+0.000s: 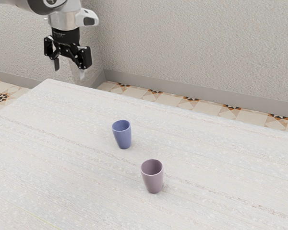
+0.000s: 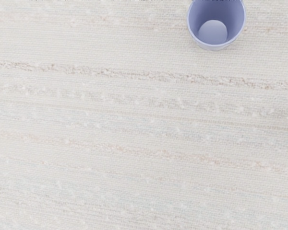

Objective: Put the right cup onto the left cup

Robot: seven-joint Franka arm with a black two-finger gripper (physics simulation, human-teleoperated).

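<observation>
Textured pale wall (image 1: 197, 43), (rather pretty) patterned floor (image 1: 156, 92)

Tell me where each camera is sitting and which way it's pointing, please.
Exterior view: sits at the arm's side, looking down across the table at two upright cups, blue and purple, with a wall behind; the lower part of the arm and its open gripper show at upper left.
Wrist view: rides on the arm's hand, looking down at the tabletop and into the blue cup.
Shared: both views show the blue cup and part of the table.
</observation>
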